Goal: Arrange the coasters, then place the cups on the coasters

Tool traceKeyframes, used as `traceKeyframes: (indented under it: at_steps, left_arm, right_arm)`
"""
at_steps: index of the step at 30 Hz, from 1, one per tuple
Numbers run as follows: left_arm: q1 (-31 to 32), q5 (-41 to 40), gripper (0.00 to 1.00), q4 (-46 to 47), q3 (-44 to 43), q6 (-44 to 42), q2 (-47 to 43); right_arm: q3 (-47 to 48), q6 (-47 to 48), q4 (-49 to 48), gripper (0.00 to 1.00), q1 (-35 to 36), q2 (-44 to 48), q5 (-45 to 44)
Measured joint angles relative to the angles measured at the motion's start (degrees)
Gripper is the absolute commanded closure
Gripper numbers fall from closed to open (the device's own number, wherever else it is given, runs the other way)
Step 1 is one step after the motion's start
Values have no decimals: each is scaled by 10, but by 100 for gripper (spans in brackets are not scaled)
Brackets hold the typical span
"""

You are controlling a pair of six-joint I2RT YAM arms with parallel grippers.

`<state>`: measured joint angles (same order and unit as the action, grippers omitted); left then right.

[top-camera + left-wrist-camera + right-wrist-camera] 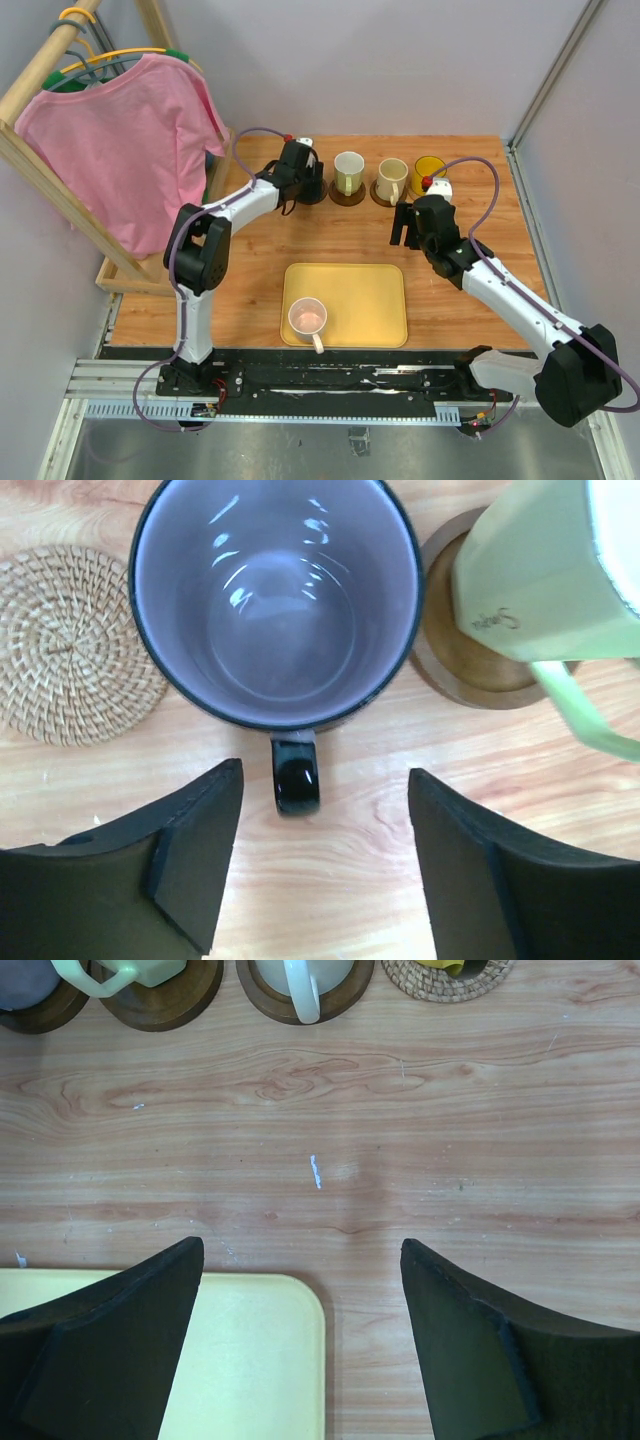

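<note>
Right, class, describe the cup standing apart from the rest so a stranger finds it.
On the wooden table, find the yellow rectangular tray near the front edge. In its near-left corner stands a small pale pink handled cup. It alone sits on the tray; the other cups line the far edge on round coasters.

Bright, even light; glints inside purple cup (270,610)

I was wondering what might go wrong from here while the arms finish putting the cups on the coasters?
1. The left gripper stands open with the handle of the grey-purple mug between its fingers; a sideways retreat could snag it and drag the mug.
2. The pink cup sits on the yellow tray; the bare woven coaster lies close beside the grey-purple mug, so placing it there may bump that mug.
</note>
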<state>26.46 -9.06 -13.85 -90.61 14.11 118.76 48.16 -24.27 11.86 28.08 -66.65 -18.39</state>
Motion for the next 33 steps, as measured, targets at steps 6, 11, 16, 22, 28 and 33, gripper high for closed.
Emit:
traceKeyframes:
  at_steps: [6,11,16,22,28,33]
  left_arm:
    - [4,6,13,0,40,5,-77]
    - [7,8,12,2,103,14,-160]
    - [29,13,3,-6,205,28,-257]
    - [71,36,0,-35,327,51,-394]
    - [97,73,0,-69,403,92,-546]
    - [131,72,0,-104,417,123,-600]
  right_arm:
    - [0,0,0,19,0,0,0]
    - [0,0,1,18,0,7,-3]
    - [0,3,5,16,-5,20,-16]
    - [0,3,5,12,-20,28,-27]
    - [-12,-2,5,10,-26,29,-21]
    - [-25,-8,5,9,-28,34,-4]
